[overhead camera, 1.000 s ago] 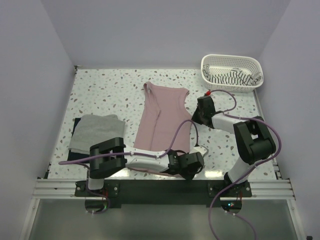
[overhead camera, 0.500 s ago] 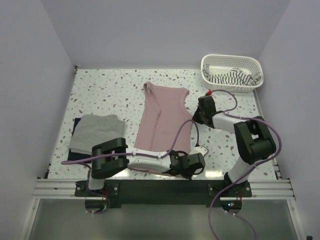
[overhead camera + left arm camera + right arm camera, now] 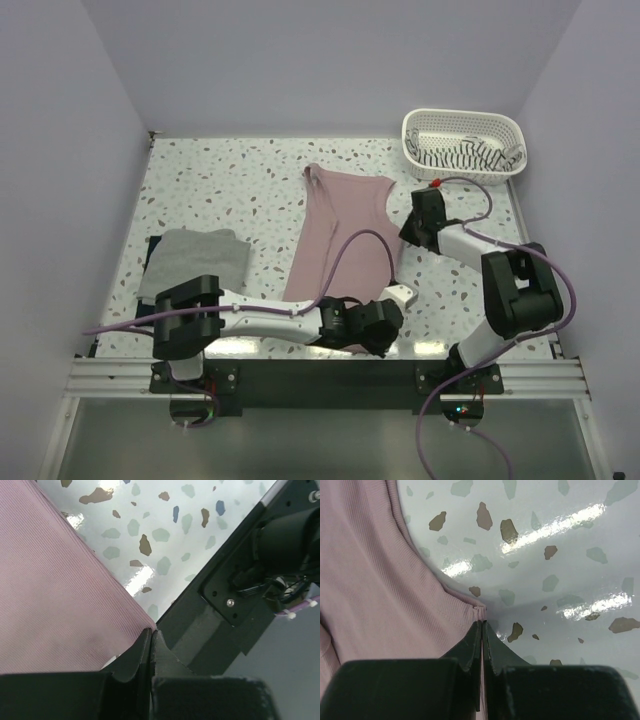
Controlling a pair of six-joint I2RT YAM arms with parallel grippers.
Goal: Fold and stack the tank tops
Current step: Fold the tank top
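A dusty pink tank top [image 3: 345, 235] lies spread lengthwise on the speckled table [image 3: 220, 190]. My left gripper [image 3: 375, 312] is at its near right hem corner; in the left wrist view the jaws [image 3: 151, 632] are shut on the corner of the pink cloth [image 3: 55, 605]. My right gripper [image 3: 408, 232] is at the top's right edge, shut on a puckered fold of the pink fabric [image 3: 395, 580], with its tips [image 3: 482, 625] low over the table. A folded light grey tank top [image 3: 195, 260] rests on a dark one [image 3: 152, 250] at the left. A striped top [image 3: 460, 155] lies in the basket.
The white lattice basket [image 3: 463, 125] stands at the far right corner. The black frame rail [image 3: 240, 605] along the table's near edge is right beside my left gripper. Purple cables loop over both arms. Walls close in the table on three sides.
My left gripper has shut on the pink top's hem corner. The pink top and my right gripper have shifted to the right, and the left arm has drawn back a little to the left.
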